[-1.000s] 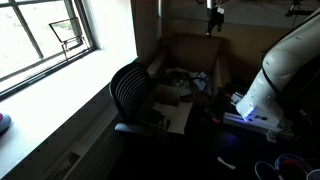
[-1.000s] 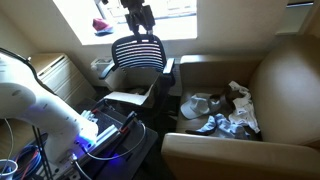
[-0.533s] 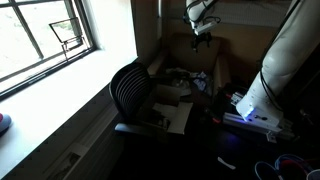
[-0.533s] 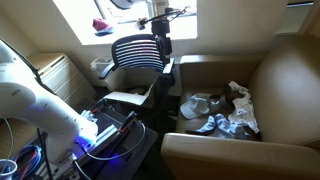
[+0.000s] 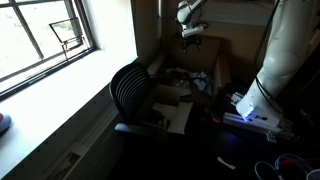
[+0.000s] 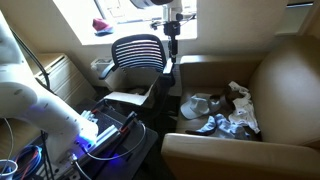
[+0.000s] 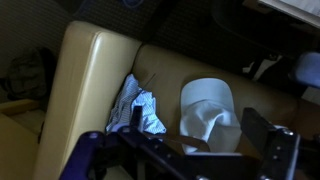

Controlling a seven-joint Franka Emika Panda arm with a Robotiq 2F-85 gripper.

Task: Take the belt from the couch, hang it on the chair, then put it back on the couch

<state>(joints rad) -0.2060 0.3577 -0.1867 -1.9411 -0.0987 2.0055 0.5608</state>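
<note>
In an exterior view the camera stands beside the window point(image 5: 45, 35) well above sill height. It looks along the sill, past the slatted chair point(image 5: 130, 90), to the couch point(image 5: 195, 60) at the far end. In an exterior view the camera sits higher across the room and faces the window, with the clothes pile point(image 6: 220, 115) on its right. Both exterior views share chair, couch and arm point(image 5: 285, 70). The wrist view looks down, close, onto the couch seat and clothes, with the gripper point(image 7: 180, 155) along its bottom edge.
</note>
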